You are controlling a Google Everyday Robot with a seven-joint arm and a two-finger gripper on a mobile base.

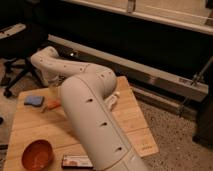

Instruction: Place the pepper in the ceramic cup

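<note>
Gripper (53, 84): hung over the far left of the table (132, 125); whether wide or narrow could not be told. Pepper (52, 104): lay on the table just below, beside a blue pad (34, 100), not held. Cup: not seen, perhaps hidden by the arm (90, 115). Pepper was best straddled mid-length, across its width.

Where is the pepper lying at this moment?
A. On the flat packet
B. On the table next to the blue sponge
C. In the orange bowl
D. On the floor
B: the pepper lies on the table just right of the blue sponge, with the gripper hanging above it near the table's far left edge.
</note>
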